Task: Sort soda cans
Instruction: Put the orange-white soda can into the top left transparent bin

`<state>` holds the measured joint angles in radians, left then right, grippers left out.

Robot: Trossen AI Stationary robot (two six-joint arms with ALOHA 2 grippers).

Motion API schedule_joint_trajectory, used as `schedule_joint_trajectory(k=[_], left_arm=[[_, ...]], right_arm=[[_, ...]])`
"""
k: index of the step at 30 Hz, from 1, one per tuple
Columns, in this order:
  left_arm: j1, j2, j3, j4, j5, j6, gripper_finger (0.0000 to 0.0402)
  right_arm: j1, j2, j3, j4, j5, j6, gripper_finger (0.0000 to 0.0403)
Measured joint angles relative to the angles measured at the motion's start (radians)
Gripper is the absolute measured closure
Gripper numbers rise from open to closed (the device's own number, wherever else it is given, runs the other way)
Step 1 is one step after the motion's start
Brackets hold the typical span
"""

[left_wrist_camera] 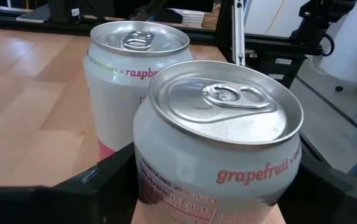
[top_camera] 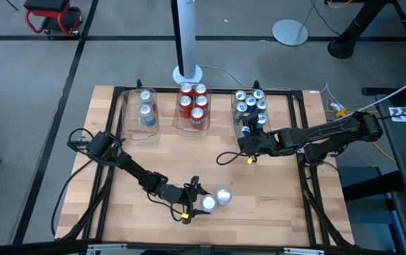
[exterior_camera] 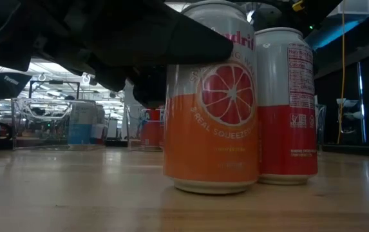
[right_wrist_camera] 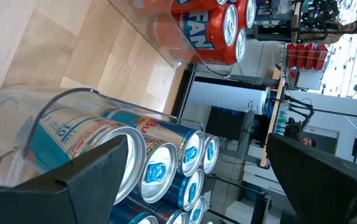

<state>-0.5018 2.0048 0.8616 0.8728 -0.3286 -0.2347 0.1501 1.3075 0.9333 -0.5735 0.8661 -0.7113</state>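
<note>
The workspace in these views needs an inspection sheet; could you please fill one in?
Surface: wooden table, bare in the middle.
Job's things: grapefruit can and raspberry can stand side by side near the front; silver-blue, red and blue cans fill three clear trays at the back.
Clutter: nothing seen.
Grippers: left gripper straddles the grapefruit can; right gripper open at the blue cans' tray.
Cables: black loops hang from the grippers.
Surroundings: grey floor, white pole base.

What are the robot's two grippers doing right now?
Left gripper: open around the grapefruit can, not squeezing yet.
Right gripper: open, empty, beside the blue cans' tray.
</note>
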Motion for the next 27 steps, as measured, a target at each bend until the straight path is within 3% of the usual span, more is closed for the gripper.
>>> schedule_joint_trajectory(k=[5,10,27], left_arm=[[-0.002,-0.017,-0.001,-0.020,-0.010,0.000,0.0117],[-0.017,-0.122,-0.001,-0.145,-0.116,0.020,0.0116],[-0.003,-0.616,0.000,-0.890,-0.819,-0.020,0.0111]], right_arm=[[0.000,0.000,0.000,0.000,0.000,0.000,0.0023],[0.000,0.000,0.000,-0.003,0.000,0.000,0.0023],[0.000,0.000,0.000,-0.003,0.000,0.000,0.0023]])
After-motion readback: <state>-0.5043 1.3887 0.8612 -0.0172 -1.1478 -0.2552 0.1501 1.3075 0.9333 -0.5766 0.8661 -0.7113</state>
